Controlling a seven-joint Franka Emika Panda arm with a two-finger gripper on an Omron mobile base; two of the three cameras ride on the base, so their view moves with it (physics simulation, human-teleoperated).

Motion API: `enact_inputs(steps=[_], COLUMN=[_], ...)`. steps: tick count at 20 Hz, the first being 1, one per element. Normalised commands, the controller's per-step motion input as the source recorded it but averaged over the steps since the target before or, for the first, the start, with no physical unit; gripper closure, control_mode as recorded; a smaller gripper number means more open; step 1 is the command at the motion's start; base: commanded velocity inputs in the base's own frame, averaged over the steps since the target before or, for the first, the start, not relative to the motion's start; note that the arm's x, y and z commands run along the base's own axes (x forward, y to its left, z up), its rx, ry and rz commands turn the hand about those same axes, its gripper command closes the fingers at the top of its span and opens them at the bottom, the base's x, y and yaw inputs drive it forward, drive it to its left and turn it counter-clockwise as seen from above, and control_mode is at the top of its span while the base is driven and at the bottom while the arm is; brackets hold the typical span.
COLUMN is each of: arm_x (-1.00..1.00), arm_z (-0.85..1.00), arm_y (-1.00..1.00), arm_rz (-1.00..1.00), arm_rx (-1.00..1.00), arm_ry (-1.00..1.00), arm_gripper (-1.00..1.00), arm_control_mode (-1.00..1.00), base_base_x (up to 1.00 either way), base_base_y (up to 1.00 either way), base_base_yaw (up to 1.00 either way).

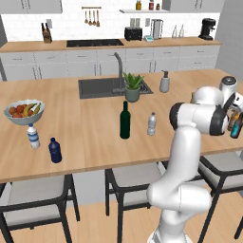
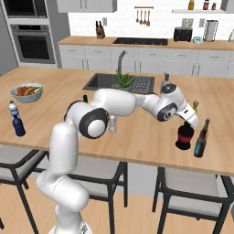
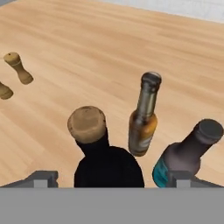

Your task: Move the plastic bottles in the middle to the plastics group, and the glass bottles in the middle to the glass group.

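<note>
The squat black bottle (image 3: 105, 168) with a cork top and red band (image 2: 184, 137) stands on the counter beside the amber-brown bottle (image 3: 143, 120) and the teal bottle (image 3: 186, 155) (image 2: 200, 139). My gripper (image 2: 189, 122) hovers right over the black bottle, open, with one fingertip (image 3: 43, 178) on each side and neither touching it. Mid-counter stand the tall dark green wine bottle (image 1: 125, 121) and the small clear greyish bottle (image 1: 152, 124). At the left stand the blue-label clear bottle (image 1: 33, 136) and the navy bottle (image 1: 55, 150).
Two small wooden shakers (image 3: 18, 68) stand beyond the glass bottles. A fruit bowl (image 1: 23, 112) sits at the far left. The sink (image 1: 97, 87), a potted plant (image 1: 133, 88) and a soap dispenser (image 1: 164, 82) are at the back. Stools (image 1: 35, 194) line the counter's front edge.
</note>
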Motion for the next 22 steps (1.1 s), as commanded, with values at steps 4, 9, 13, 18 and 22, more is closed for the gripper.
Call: enact_inputs(steps=[4,9,13,18,22], arm_x=[-0.24,-0.41,-0.61,-0.63,-0.47], arm_z=[0.47,0.50,0.44,0.11,0.00], arm_y=[0.24,0.44,0.70,0.98,0.99], arm_rz=[0.00,0.00,0.00,0.03,0.11], arm_rx=[0.00,-0.01,-0.10,-0.06,0.00], arm_ry=[-0.05,-0.01,-0.03,0.00,0.02], arm_gripper=[-1.00,-1.00,-1.00,-1.00,-1.00], arm_control_mode=[-1.00,-1.00,-1.00,-1.00,-1.00], base_base_x=[0.00,0.00,0.00,0.00,0.00], base_base_y=[0.00,0.00,0.00,0.00,0.00], base_base_yaw=[0.00,0.00,0.00,0.00,0.00])
